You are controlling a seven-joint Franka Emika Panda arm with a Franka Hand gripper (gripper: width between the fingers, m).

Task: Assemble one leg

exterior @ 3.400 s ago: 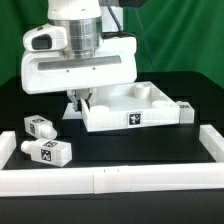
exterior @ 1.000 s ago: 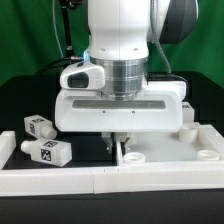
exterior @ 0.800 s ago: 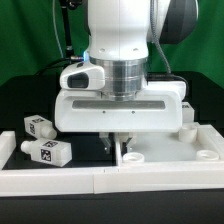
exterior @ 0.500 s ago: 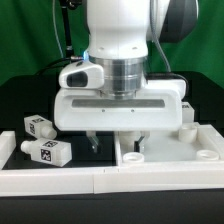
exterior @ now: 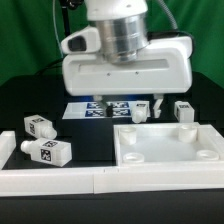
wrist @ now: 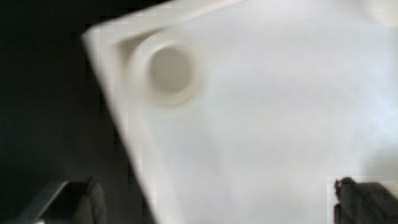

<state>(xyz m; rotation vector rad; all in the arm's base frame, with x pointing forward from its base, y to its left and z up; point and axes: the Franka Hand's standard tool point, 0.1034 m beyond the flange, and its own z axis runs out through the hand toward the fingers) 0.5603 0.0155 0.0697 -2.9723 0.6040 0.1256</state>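
Observation:
The white tabletop panel (exterior: pixel 168 146) lies flat in the front corner on the exterior view's right, with round sockets in its corners. My gripper (exterior: pixel 129 104) hangs open and empty above and behind it. Two legs, white pegs with tag stickers, lie at the exterior view's left: one (exterior: pixel 40 127) behind, one (exterior: pixel 51 152) in front. Two more legs (exterior: pixel 183 110) (exterior: pixel 141 113) lie behind the panel. In the wrist view the panel (wrist: pixel 267 130) fills the picture below the open gripper (wrist: pixel 214 205), and one socket (wrist: pixel 169 72) shows.
A white rail (exterior: pixel 100 181) runs along the table's front and up the right side (exterior: pixel 212 135). The marker board (exterior: pixel 92 108) lies flat at the back under my hand. Black table surface (exterior: pixel 90 140) shows between the left legs and the panel.
My jaws opened and let go of the tabletop panel's edge. The hand then drew back. The panel stays in the front right corner.

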